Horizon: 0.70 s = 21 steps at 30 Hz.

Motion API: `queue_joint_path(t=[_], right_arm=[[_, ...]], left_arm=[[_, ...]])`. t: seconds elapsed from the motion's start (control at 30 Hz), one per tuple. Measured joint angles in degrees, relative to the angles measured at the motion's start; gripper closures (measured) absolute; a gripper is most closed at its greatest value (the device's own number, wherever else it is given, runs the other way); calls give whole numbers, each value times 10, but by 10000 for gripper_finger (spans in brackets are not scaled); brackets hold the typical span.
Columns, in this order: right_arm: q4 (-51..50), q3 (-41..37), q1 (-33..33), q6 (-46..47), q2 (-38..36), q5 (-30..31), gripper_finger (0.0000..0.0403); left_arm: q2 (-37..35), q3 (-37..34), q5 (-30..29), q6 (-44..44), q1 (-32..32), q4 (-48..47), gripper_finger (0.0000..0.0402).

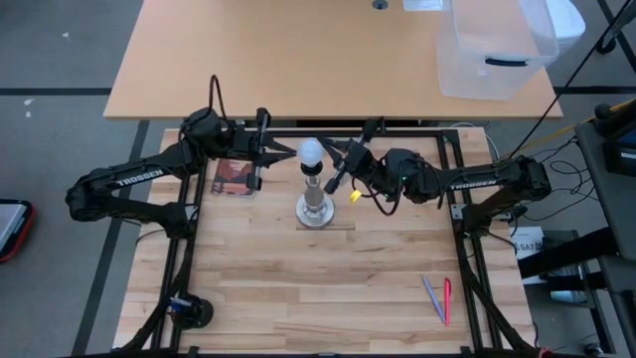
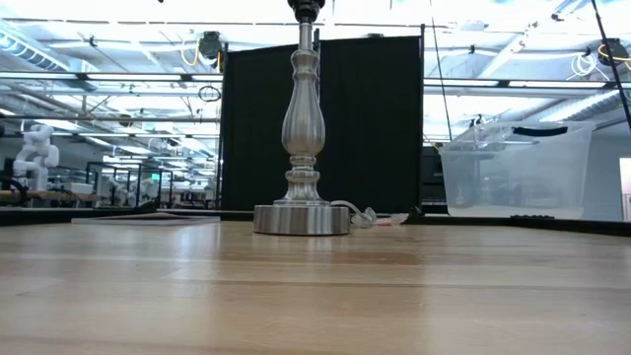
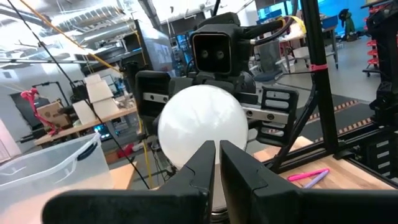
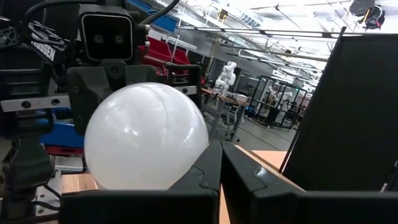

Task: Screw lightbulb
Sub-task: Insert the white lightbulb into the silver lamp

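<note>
Two dark, near-black arms, segmented, white TROSSEN lettering along the forearms. Left gripper [image 1: 283,155] and right gripper [image 1: 331,157]: angular black fingers. Boxy wrist camera housings (two round lenses each). Black cables loop over both wrists.

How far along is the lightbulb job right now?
Done: the lightbulb sits on top of the lamp stand. In hand: the left pincer and right pincer, both shut, flank it. Left: whether it is fully screwed in cannot be told.
</note>
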Motion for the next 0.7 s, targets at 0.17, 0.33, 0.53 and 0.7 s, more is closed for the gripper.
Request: queue_joint_path(t=[0.17,0.33,0.53,0.7], right_arm=[[-2,0,4,1,0,9,403],[-5,0,8,2,0,11,403],[-10,0,11,4,0,37,403],[-15,0,20,2,1,38,403]], left_arm=[[0,0,-6,0,4,1,372],[3,0,-7,-1,12,2,372],[21,0,-14,-6,17,17,372],[28,-1,-22,-16,30,19,372]])
